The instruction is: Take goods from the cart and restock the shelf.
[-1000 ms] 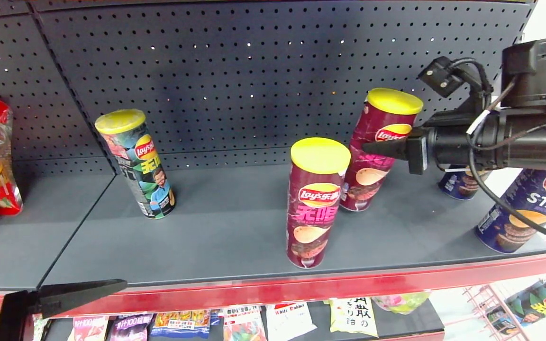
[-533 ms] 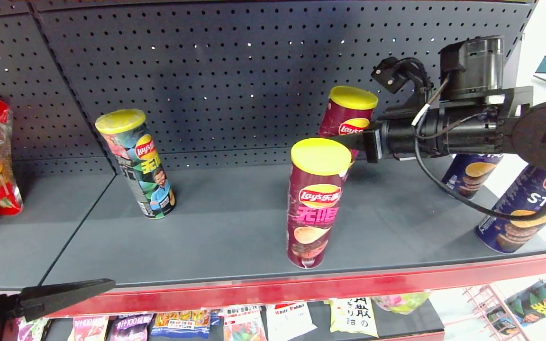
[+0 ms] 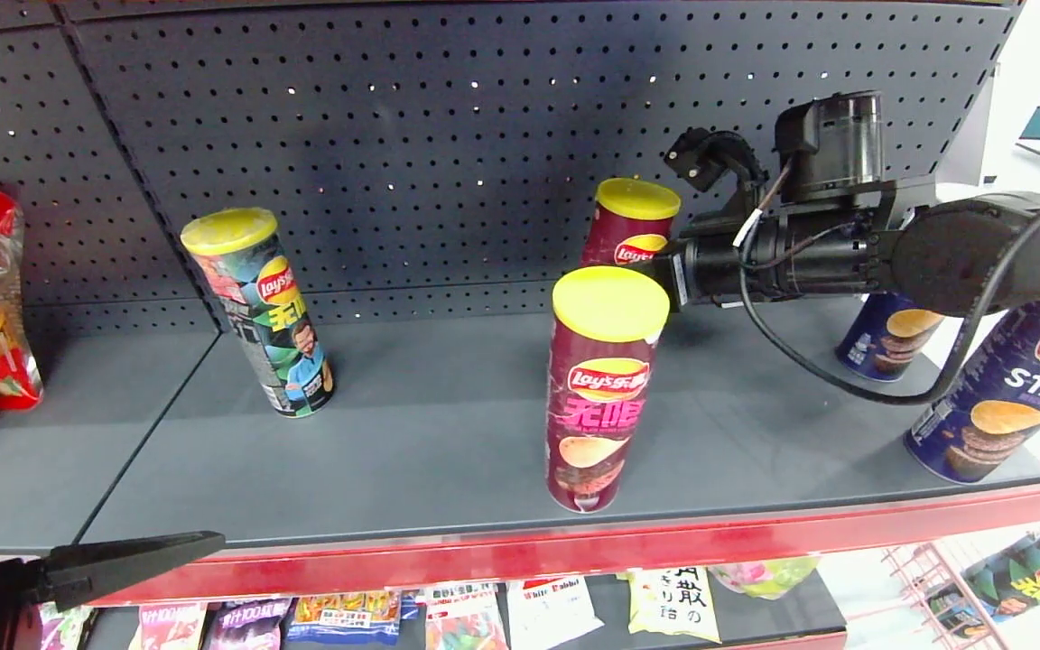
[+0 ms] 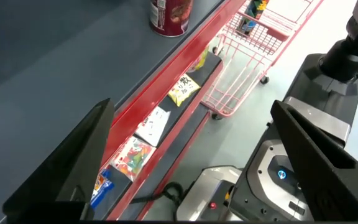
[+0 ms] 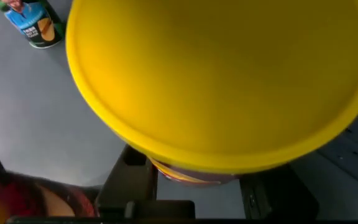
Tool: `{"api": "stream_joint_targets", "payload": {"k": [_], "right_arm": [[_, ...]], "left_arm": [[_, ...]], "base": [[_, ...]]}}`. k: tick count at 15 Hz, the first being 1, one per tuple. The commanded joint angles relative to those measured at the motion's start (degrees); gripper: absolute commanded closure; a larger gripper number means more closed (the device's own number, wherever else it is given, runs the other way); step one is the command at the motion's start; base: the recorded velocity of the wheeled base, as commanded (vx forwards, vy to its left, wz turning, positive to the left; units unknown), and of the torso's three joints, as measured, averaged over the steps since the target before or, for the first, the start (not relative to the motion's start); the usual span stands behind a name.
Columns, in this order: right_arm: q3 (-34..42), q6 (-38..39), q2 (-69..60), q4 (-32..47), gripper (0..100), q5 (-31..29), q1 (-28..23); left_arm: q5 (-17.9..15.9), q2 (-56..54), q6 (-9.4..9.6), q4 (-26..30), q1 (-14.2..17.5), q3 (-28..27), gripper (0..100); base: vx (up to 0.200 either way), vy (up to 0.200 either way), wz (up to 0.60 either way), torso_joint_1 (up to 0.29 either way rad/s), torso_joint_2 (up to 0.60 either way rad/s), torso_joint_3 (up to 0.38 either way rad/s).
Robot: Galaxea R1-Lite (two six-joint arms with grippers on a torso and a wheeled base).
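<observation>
Held can: the right gripper (image 3: 661, 269) is clamping a maroon chip can (image 3: 630, 230) on its upper body, just under the yellow lid (image 5: 222, 81), holding it upright at the back of the shelf (image 3: 412, 433), near the pegboard (image 3: 412, 135) and behind the front maroon can (image 3: 606, 388); that can is hiding its base, so I cannot tell whether it is touching down
Handling: probably light, a stiff tube with a smooth wrap, slipping if pinched loosely and denting if squeezed hard
Hold: gripping across the upper body is looking right; the lid is likely popping off if pulled
Left gripper: the left gripper (image 4: 191, 118) is hanging low by the red front lip (image 3: 574, 546), fingers apart, carrying nothing
Risk: the front maroon can is standing just beside, tall and easy to tip
</observation>
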Motion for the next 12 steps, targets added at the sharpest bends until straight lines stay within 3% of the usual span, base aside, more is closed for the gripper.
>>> {"api": "stream_joint_targets", "payload": {"k": [1, 7, 8, 12], "right_arm": [[-0.2, -0.12, 0.79, -0.04, 100, 0.01, 0.04], [-0.11, -0.03, 0.79, 0.04, 100, 0.01, 1.01], [-0.11, -0.03, 0.87, 0.04, 0, 0.01, 1.18], [0.06, 0.14, 0.35, -0.04, 0, -0.35, 1.45]], "left_arm": [[-0.01, 0.73, -0.01, -0.04, 0.01, -0.02, 0], [-0.01, 1.87, -0.01, -0.13, 0.01, -0.29, 0], [-0.01, 1.87, -0.01, -0.13, 0.01, -0.2, 0], [-0.01, 1.96, -0.01, -0.13, 0.01, -0.29, 0]], "base": [[0.0, 0.0, 0.0, 0.0, 0.0, 0.0], [0.0, 0.0, 0.0, 0.0, 0.0, 0.0], [0.0, 0.0, 0.0, 0.0, 0.0, 0.0], [0.0, 0.0, 0.0, 0.0, 0.0, 0.0]]}}
